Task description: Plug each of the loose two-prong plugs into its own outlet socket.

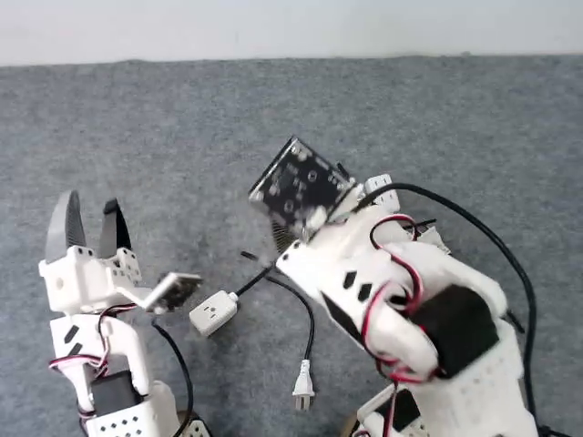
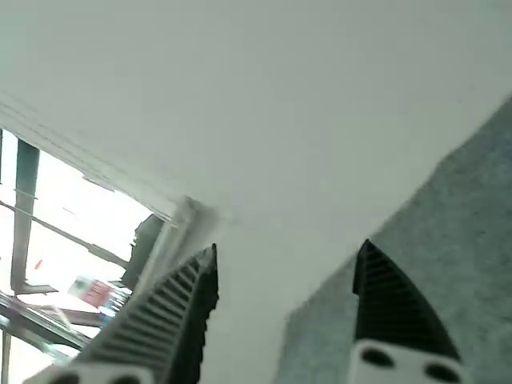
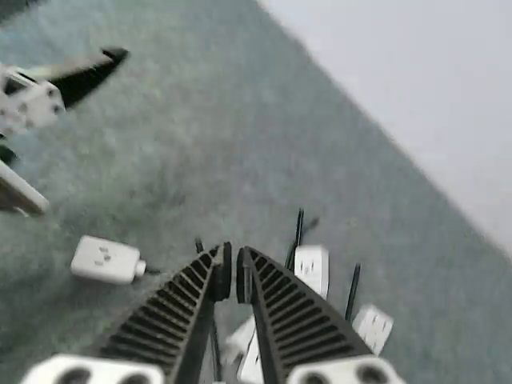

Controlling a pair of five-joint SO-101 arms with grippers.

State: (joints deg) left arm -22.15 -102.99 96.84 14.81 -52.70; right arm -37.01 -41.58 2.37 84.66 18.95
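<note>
A white outlet socket [image 1: 214,312] on a black cord lies on the grey carpet between the arms; it is also the socket [image 3: 104,260] in the right wrist view. A loose white two-prong plug [image 1: 303,387] lies near the front, on a black cord that curves back toward the right arm. My left gripper [image 1: 91,202] is raised at the left, open and holding nothing, and its fingers [image 2: 384,304] point at the wall. My right gripper [image 3: 234,254] is shut above the carpet, with nothing visible between its tips. Two more white sockets [image 3: 310,268] [image 3: 372,326] lie just beyond it.
The right arm's body [image 1: 401,300] and its camera board [image 1: 301,182] cover the cluster of sockets and cords beneath. More white sockets [image 1: 378,187] peek out behind it. Open carpet [image 1: 182,137] stretches to the white wall at the back. A window [image 2: 64,232] shows past the left fingers.
</note>
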